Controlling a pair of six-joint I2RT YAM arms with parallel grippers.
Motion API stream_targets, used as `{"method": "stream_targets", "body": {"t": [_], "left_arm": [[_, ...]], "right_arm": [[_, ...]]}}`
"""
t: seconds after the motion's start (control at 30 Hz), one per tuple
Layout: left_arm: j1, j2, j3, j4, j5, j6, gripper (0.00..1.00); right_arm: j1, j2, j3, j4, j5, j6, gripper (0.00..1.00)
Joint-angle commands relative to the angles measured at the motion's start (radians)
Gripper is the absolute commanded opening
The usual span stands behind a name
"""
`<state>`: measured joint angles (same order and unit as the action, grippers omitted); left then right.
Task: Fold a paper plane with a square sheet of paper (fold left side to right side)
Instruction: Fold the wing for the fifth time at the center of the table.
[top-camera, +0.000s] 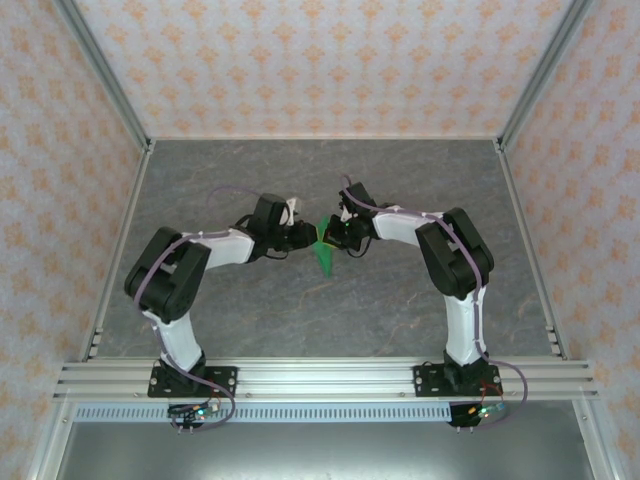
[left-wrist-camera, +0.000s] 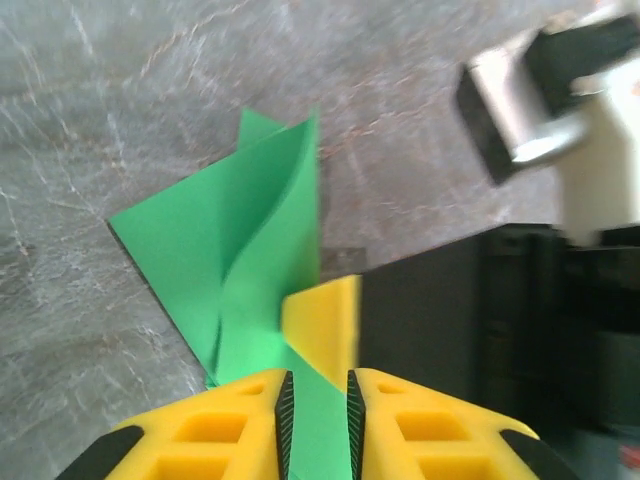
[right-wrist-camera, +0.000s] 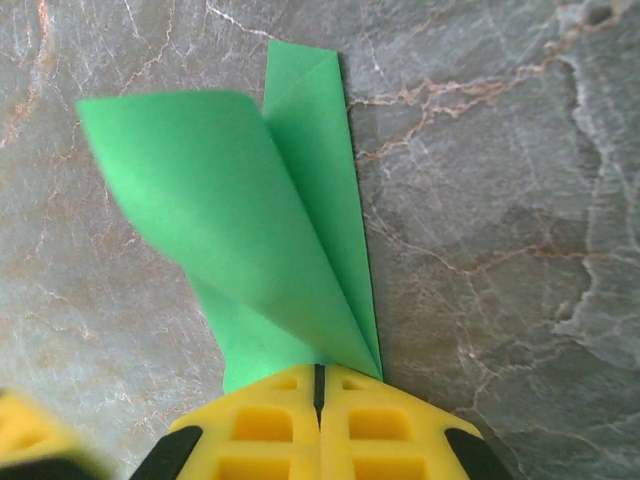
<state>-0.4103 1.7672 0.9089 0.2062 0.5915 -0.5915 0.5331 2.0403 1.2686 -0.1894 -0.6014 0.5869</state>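
The square sheet of paper (top-camera: 322, 256) is bright green and folded into a narrow pointed shape with loose flaps, lying on the table under the two grippers. My right gripper (right-wrist-camera: 320, 372) is shut on its middle, and the paper (right-wrist-camera: 250, 220) fans out ahead of it with one flap curling left. My left gripper (left-wrist-camera: 317, 385) faces it from the other side with its jaws a little apart. The paper (left-wrist-camera: 260, 230) shows through that gap, clear of the pads. One yellow finger of the right gripper (left-wrist-camera: 325, 320) shows just beyond. From above, the left gripper (top-camera: 310, 238) and right gripper (top-camera: 335, 238) nearly meet.
The grey marbled table (top-camera: 420, 180) lies bare around the paper. Patterned walls with metal frame posts (top-camera: 110, 90) close in the left, back and right. A metal rail (top-camera: 320, 378) carrying both arm bases runs along the near edge.
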Motion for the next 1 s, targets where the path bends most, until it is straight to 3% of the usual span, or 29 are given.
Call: {"method": "stream_targets", "body": {"t": [0.0,0.3,0.47,0.97], "left_arm": [[0.004,-0.091,-0.042,-0.06,-0.033,0.029,0.26],[-0.085,-0.179,-0.136,0.015,0.042,-0.053,0.25],[-0.14,-0.132,-0.115,0.059,0.06,-0.093,0.25],[-0.167,0.009,-0.082,0.085,0.054,-0.112,0.23]], "right_arm": [[0.0,0.046,-0.054,-0.103,0.087,-0.022,0.04],[-0.001,0.041,-0.055,-0.09,0.075,-0.025,0.03],[-0.001,0.041,-0.054,-0.09,0.071,-0.025,0.04],[0.0,0.041,-0.048,-0.104,0.069,-0.037,0.04]]}}
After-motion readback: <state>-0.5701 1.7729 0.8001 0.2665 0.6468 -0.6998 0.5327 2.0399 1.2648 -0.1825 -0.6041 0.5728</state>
